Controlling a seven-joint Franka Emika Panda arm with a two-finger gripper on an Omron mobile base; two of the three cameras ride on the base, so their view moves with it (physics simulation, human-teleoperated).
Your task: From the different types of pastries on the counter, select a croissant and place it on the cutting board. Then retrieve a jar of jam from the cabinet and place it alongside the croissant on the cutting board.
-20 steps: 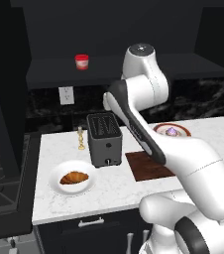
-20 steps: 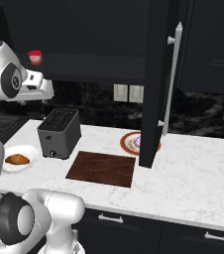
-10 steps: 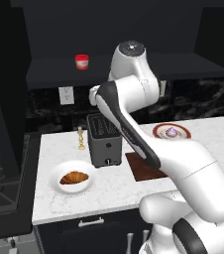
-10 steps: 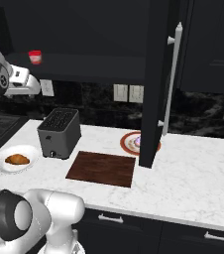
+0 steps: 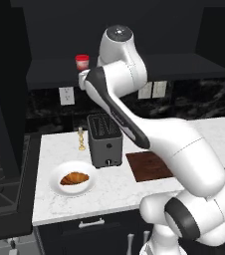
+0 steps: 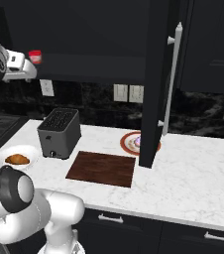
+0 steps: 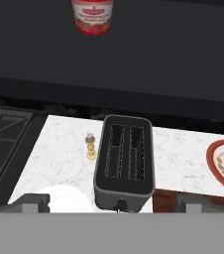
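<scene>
The croissant (image 5: 74, 178) lies on a round white plate (image 5: 55, 185) on the counter (image 5: 119, 187), left of the toaster; it also shows small as the croissant (image 6: 18, 159). The dark reddish cutting board (image 5: 149, 166) (image 6: 102, 168) lies bare, right of the toaster. The red-lidded jar of jam (image 5: 82, 62) (image 6: 34, 56) (image 7: 91, 15) stands on the cabinet's dark shelf (image 5: 50, 74). My gripper (image 7: 113, 202) hangs open above the toaster, in front of the shelf and short of the jar, holding nothing. A purple-topped pastry (image 6: 136, 141) sits on an orange-rimmed plate.
A dark toaster (image 5: 103, 139) (image 7: 126, 161) stands between plate and board. A small golden shaker (image 7: 90, 146) is to its left. The open dark cabinet door (image 6: 156, 84) hangs over the orange-rimmed plate (image 7: 223, 161). A stove (image 7: 5, 144) borders the counter's left end.
The arm has swung left and risen, bringing the hand up close in front of the shelf near the jar. Croissant, board and jar have stayed put.
</scene>
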